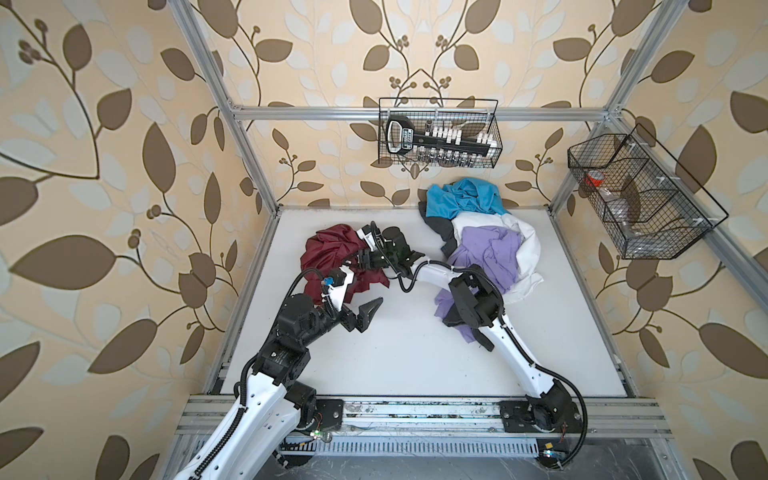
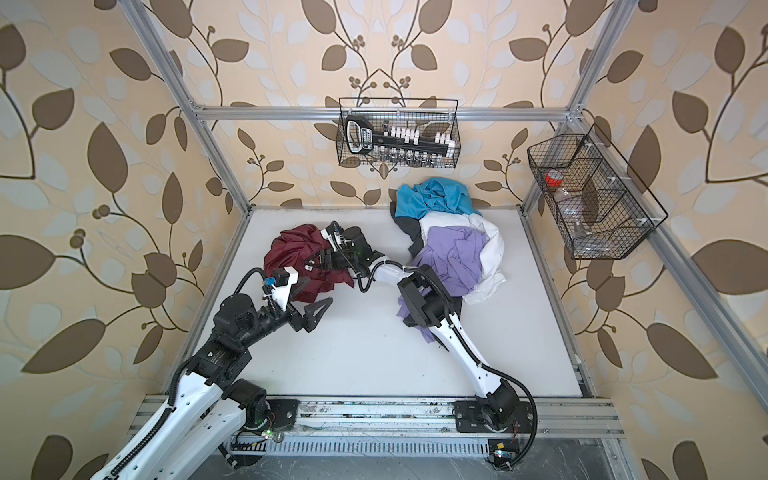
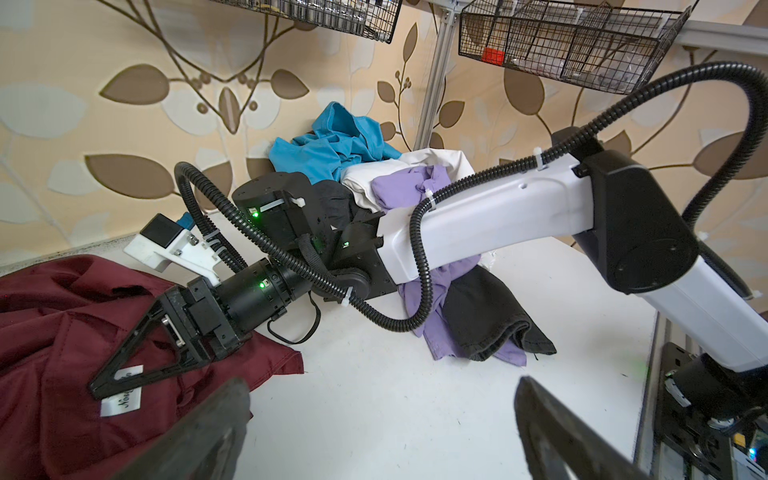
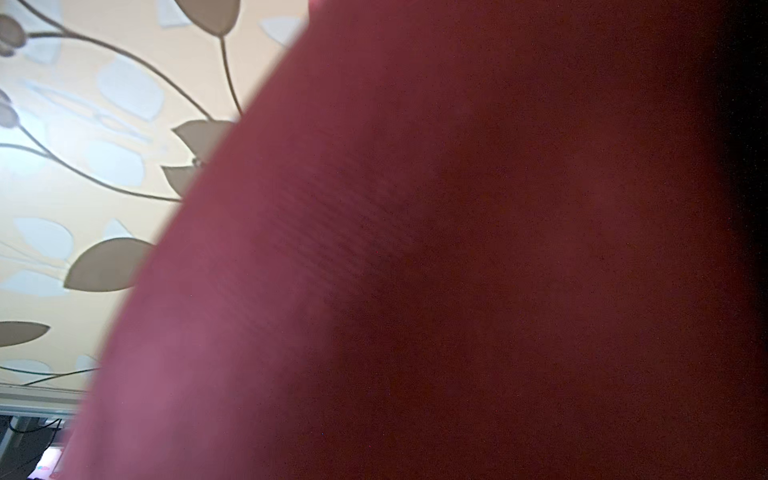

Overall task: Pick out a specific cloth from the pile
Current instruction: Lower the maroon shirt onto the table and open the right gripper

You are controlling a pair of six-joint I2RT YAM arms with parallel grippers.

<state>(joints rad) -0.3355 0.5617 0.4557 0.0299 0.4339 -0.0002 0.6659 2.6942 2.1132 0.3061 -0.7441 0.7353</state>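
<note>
Now the right gripper [image 3: 104, 384], jaws unreadable, is resting on the shiny dark maroon cloth [image 1: 328, 253]. The left gripper [image 1: 373, 309] is hovering, jaws apart.

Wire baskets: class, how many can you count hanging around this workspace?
2. The back basket hangs at the rear, above the pile; the side basket hangs along the right side. None appears hidden.

Blurs the cloth [image 4: 415, 249] across most of the right wrist view. Crops the left fingers [image 3: 208, 428] at the left wrist view's edge. Cannot read the label [image 3: 120, 407]. Hides part of the pile [image 1: 490, 249] under the right arm [image 1: 436, 276] in both top views.
</note>
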